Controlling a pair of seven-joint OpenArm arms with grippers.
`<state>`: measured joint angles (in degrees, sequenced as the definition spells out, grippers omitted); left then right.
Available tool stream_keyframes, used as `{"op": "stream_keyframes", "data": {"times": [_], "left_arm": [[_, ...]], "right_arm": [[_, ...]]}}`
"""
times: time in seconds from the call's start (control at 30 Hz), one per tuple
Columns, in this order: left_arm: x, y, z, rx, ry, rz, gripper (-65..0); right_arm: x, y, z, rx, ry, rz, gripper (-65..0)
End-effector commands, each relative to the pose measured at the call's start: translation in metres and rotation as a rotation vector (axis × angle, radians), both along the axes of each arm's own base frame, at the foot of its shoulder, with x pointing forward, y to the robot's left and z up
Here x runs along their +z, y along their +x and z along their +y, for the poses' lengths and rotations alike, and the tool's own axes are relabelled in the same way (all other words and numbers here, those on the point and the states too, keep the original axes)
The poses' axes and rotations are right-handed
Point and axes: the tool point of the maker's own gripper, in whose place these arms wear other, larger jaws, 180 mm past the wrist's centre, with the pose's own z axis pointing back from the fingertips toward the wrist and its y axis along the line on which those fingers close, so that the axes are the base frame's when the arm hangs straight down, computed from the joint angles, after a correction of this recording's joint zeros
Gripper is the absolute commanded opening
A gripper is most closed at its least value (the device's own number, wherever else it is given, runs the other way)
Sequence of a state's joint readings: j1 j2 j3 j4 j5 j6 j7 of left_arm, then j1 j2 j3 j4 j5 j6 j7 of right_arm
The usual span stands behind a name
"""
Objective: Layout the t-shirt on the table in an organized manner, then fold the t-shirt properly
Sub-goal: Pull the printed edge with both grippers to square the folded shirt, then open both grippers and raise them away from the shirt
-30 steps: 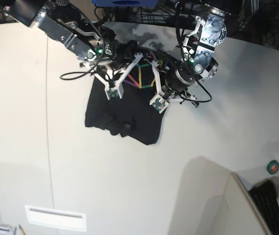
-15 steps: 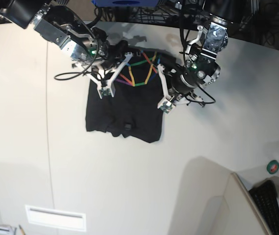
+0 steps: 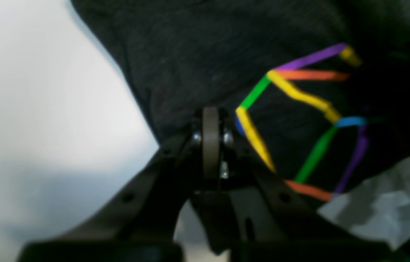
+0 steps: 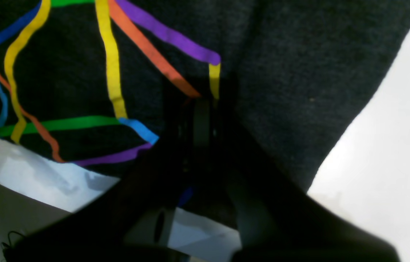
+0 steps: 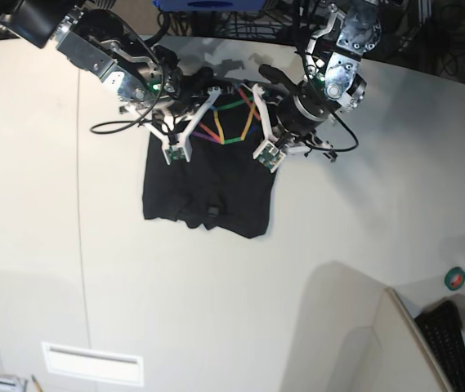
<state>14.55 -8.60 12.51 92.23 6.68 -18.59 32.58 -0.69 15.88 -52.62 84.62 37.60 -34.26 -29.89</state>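
Both my hands are clenched on the t-shirt (image 5: 207, 175): left hand (image 3: 210, 120), right hand (image 4: 201, 109). It lies on the worktop (image 5: 338, 245), soft and limp; I'd grip hems or shoulders.

The table (image 5: 44, 204) has wide free room on its left side, in front of the shirt (image 5: 207, 184) and to the right of it; a gripper can pass there w/o meeting anything. The far edge is crowded: both arms stand over the shirt's far end, close together, w/ only a narrow gap between them above the coloured print. A loose black cable (image 5: 122, 126) hangs beside the right arm, and another cable loop (image 5: 334, 151) sits near the left arm. At the near right corner a raised white panel (image 5: 355, 327), a keyboard (image 5: 453, 343) and a small green-red disc (image 5: 455, 279) block the way.
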Motion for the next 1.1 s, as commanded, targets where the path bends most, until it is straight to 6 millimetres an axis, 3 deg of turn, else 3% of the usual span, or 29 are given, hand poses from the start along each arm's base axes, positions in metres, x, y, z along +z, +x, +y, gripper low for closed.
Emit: {"op": "stream_keyframes", "data": {"times": [0.0,0.13,0.4,0.57,0.8,0.93,1.07], "left_arm": [[-0.002,0.001,0.003,0.009,-0.002,0.000,-65.0],[-0.018,-0.004,0.015,0.018,0.029,0.041,-65.0],[-0.014,-0.009,0.024,0.008,0.046,0.034,-65.0],[0.004,-0.013,0.018,-0.001,0.025,-0.007,-65.0],[0.030,-0.012,0.053,0.139,-0.032,-0.046,-65.0],[0.035,-0.034,0.084,0.190,-0.092,0.005,-65.0],[0.035,-0.072,0.102,0.170,-0.103,0.069,-65.0]], "right_arm": [[-0.003,-0.001,-0.009,-0.015,-0.028,0.017,-65.0],[-0.005,-0.001,-0.019,-0.016,-0.048,0.015,-65.0],[-0.005,0.000,-0.031,-0.017,-0.068,0.009,-65.0],[0.012,-0.003,-0.017,-0.003,-0.010,-0.015,-65.0],[0.055,-0.004,0.012,0.023,0.118,-0.080,-65.0],[0.073,-0.012,0.013,0.035,0.157,-0.099,-65.0],[0.086,-0.040,-0.005,0.004,0.153,-0.073,-65.0]]}}
